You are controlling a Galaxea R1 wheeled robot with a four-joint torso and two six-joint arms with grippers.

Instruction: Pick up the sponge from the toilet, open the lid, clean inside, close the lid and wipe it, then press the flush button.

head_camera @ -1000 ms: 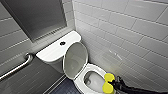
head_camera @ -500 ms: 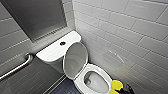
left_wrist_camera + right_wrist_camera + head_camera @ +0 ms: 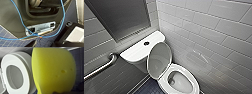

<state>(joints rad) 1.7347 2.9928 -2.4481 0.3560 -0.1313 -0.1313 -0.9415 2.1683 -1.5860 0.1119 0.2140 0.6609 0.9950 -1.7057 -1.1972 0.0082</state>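
Beside the open toilet (image 3: 140,51), the sponge (image 3: 53,70) is held aloft.
It is pinched by the right pincer; the lid (image 3: 159,58) is raised; the left pincer is open.

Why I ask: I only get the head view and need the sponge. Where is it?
Observer: The sponge is close up in the right wrist view, with the toilet seat just beyond it.
Operator: Any damage on it?
Observer: Its yellow face has a few small dents; I see no tear.
Operator: What is near the left arm?
Observer: A blue cable loops over the robot's base, above a dark blue tiled floor.
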